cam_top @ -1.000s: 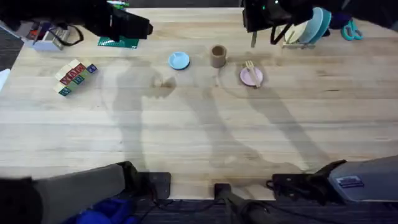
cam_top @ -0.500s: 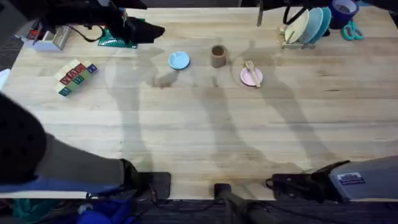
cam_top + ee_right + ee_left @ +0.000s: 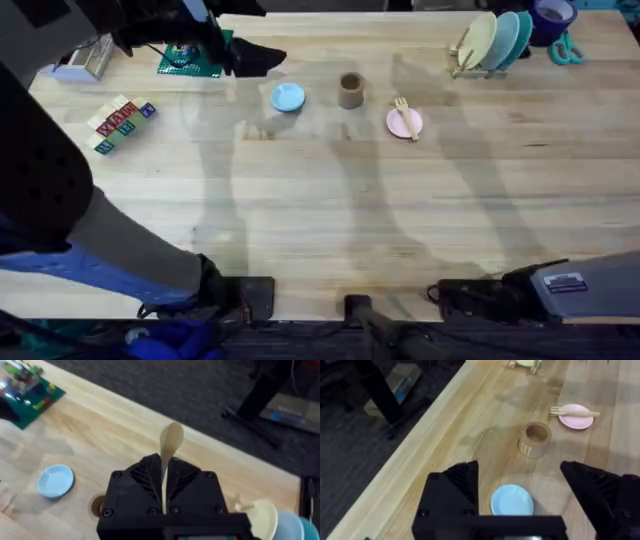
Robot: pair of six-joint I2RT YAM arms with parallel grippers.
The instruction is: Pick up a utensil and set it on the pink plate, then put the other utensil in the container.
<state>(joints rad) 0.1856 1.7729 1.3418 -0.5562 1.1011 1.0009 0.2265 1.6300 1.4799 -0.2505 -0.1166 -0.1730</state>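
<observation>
The small pale wooden fork (image 3: 402,105) lies across the far edge of the small round pale pink plate (image 3: 405,124), tines pointing toward the small tan-brown cylindrical cup (image 3: 350,90). That cup stands upright between the pink plate and a small light blue plate (image 3: 288,97), apart from both. In the right wrist view, the right gripper (image 3: 164,491) has its black fingers pressed together on the slim handle of the small pale wooden spoon (image 3: 169,452), the oval bowl sticking up past the fingertips, high above the table edge. The left gripper (image 3: 520,482) hangs with its fingers spread wide and nothing between them, above the blue plate and near the cup; overhead, it sits dark at the far left of the wooden table (image 3: 330,220), just beside the blue plate.
</observation>
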